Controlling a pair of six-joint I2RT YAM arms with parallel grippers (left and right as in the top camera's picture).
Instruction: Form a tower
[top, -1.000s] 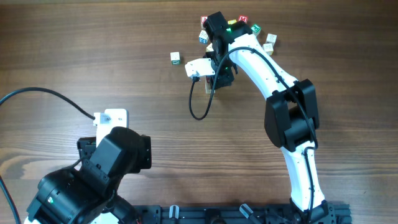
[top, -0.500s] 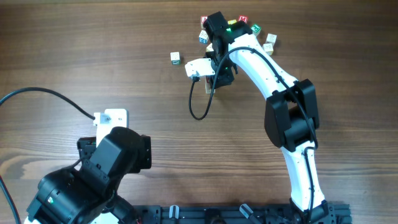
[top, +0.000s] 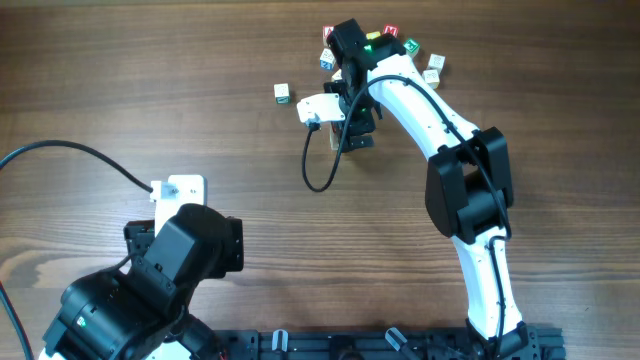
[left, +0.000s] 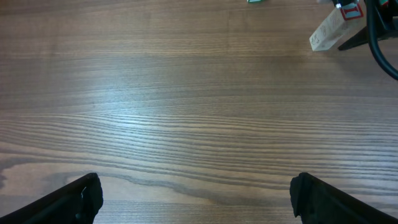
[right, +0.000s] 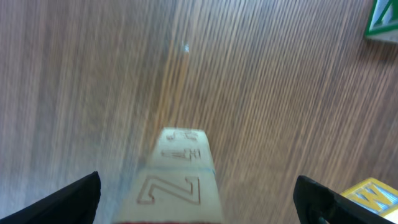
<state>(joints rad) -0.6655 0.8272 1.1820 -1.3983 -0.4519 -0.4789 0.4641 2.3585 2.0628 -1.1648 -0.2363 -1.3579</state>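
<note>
The right pincer (top: 355, 132) has sprung wide since a second ago, letting go of the tower (right: 179, 180), which stands between its fingers on the desk (left: 186, 93). It should rise straight up, brushing nothing. The left pincer (left: 196, 186) gapes empty. A carved "Z" reads on the tower; a yellow cube (right: 373, 193) nearby shows "W".

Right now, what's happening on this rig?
The right gripper hangs over the tower, a short stack of letter cubes, at the far side of the table. Its jaws stand open on either side of the stack, clear of it, so the tower stands on its own. Loose cubes lie nearby. The left gripper is open, holding nothing.
</note>
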